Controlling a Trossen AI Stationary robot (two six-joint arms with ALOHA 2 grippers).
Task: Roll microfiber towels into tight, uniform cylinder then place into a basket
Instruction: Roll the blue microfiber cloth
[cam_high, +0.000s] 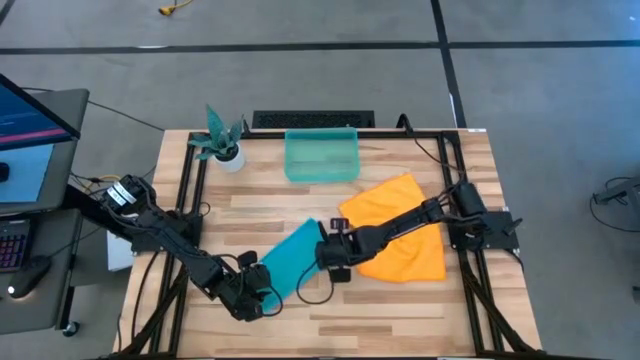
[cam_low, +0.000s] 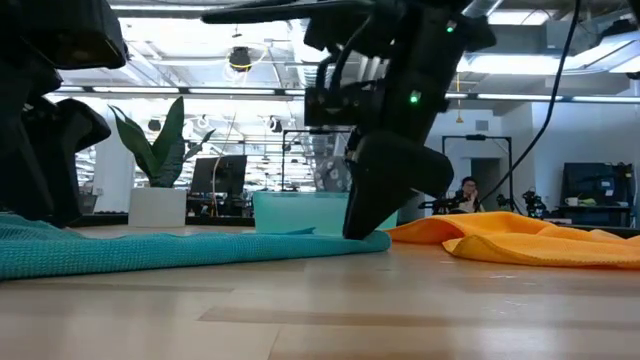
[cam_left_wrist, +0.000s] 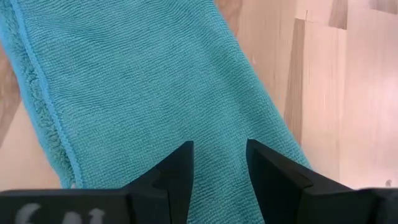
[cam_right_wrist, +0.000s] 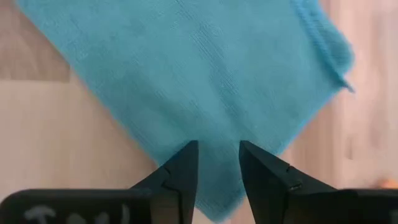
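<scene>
**Both grippers down on the teal towel, rolling not yet begun**

The step in hand looks like the fold-and-roll of the teal towel (cam_high: 292, 258), which lies flat as a narrow folded strip near the middle of the table (cam_high: 400, 310), running from near-left to far-right. No cylinder has formed yet, so the task is at an early stage. The orange towel (cam_high: 400, 235) lies loose and crumpled to the right, untouched, and the basket (cam_high: 321, 155) stands at the far edge of the table, with nothing visible in it.

The left gripper (cam_left_wrist: 219, 168) sits at the strip's near-left end, the right gripper (cam_right_wrist: 217, 167) at its far-right end. In each wrist view the two fingers stand a little apart with teal cloth showing in the gap; they seem to press on or pinch the fabric, but a firm grip cannot be confirmed.

The next move probably calls for both grippers to take hold of one edge together and turn it over evenly, keeping the strip taut so the roll stays tight.

The left arm reaches in from the middle of the left side, bent low. The right arm stretches from the right side across the orange towel, its wrist pointing down at the table.
</scene>
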